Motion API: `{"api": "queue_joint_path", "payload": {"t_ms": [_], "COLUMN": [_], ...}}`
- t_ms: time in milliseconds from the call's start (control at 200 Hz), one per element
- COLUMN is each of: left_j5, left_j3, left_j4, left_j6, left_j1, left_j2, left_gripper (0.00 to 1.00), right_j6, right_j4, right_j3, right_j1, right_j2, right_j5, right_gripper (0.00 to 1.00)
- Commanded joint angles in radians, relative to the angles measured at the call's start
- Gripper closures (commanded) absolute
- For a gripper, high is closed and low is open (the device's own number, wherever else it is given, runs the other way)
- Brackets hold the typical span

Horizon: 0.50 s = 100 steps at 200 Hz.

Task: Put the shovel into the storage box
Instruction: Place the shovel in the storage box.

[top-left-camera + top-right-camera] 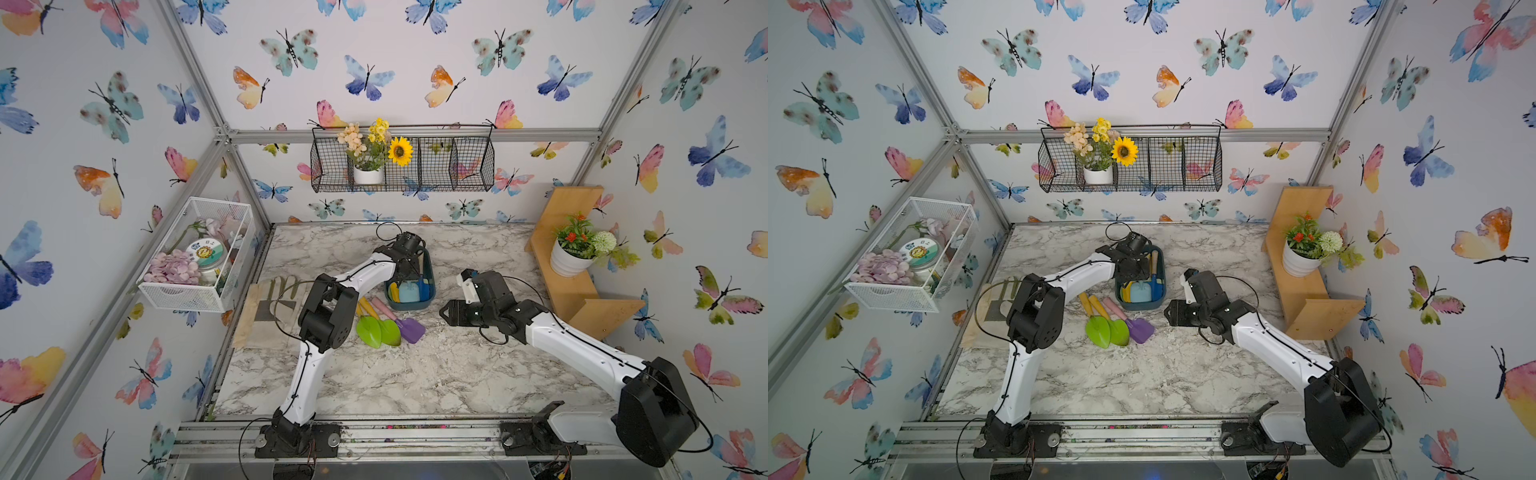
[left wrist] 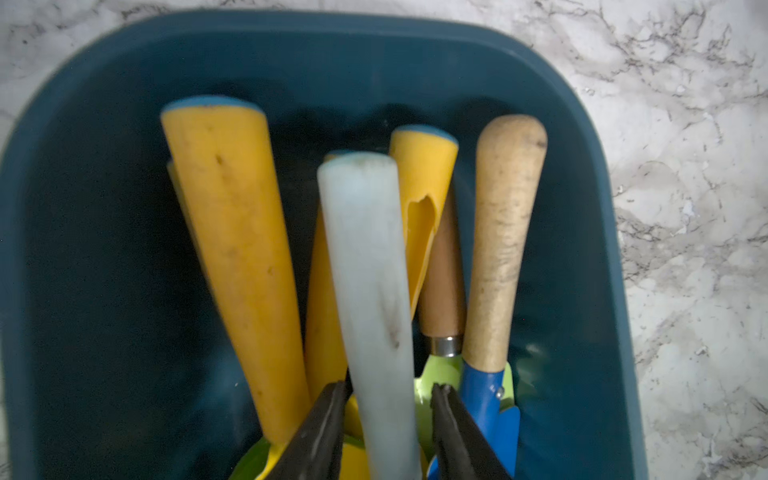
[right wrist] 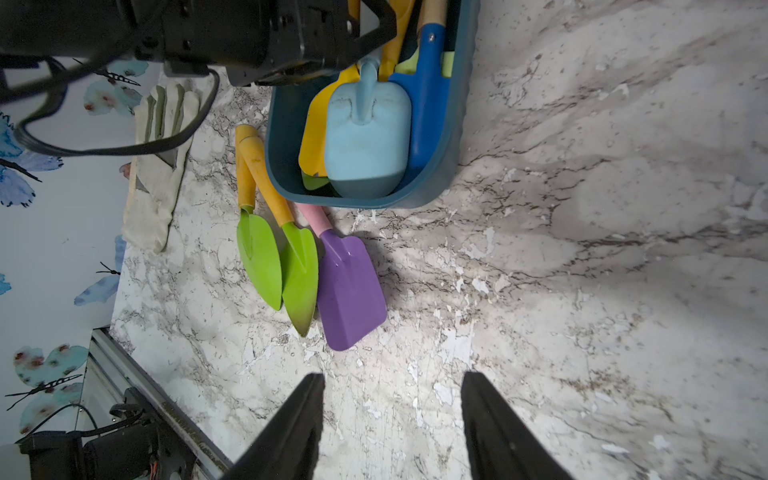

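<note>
Near the front, two green shovels (image 1: 369, 330) and a purple shovel (image 1: 410, 329) lie on the tabletop (image 1: 415, 374), and the right jaws hang near them, apart and empty. Farther back, the pale blue shovel (image 3: 365, 137) lies in the storage box (image 1: 409, 306) among other tools. The left jaws stand slightly apart on either side of its handle (image 2: 365, 270).

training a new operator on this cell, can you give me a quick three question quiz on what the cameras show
1. True or false: the purple shovel lies inside the storage box.
2. How many tools lie on the table outside the box, not counting the glove?
3. The right gripper is: A) shut on a shovel, B) open above bare table, C) inside the box.

Key: 1 false, it lies on the table. 2 three: two green trowels and the purple shovel. 3 B.
</note>
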Motion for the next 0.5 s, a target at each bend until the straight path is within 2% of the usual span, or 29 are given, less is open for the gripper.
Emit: {"api": "queue_joint_path", "payload": {"t_ms": [0, 496], "left_j5": [-0.007, 0.054], "left_j3": [-0.039, -0.380], "left_j4": [0.002, 0.061], "left_j6": [0.010, 0.027], "left_j1": [-0.009, -0.008], "left_j2": [-0.118, -0.470], "left_gripper": [0.59, 0.59], "right_j6": [-0.005, -0.052], "right_j4": [0.002, 0.012], "right_j3": [-0.007, 0.084], "right_j1": [-0.004, -0.004], "right_j2": [0.002, 0.066], "right_j5": [0.009, -0.063], "right_gripper": [0.42, 0.40]}}
